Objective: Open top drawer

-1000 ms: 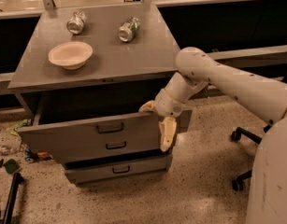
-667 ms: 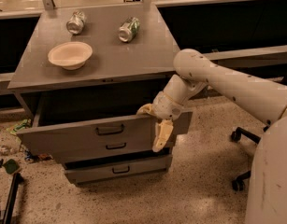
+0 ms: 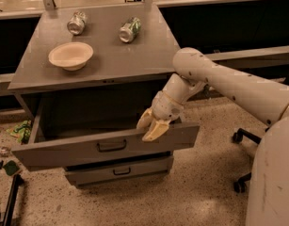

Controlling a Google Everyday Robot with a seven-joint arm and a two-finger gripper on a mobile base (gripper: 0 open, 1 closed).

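The top drawer [image 3: 78, 149] is standing well out from the front of the cabinet [image 3: 111, 65], its deep box showing beneath the cabinet top. The gripper [image 3: 149, 126] is sitting at the cabinet's front, right of centre, closed narrowly over the drawer's upper rim rather than on the black handle [image 3: 111, 146].

Judgement: opening is nearing completion. The off-centre hold is risking skew, so pulling squarely away from the cabinet and easing off before the stop is advisable.

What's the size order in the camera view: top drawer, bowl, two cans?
1. top drawer, gripper at its front's top edge
2. bowl
3. left can and right can: look alike
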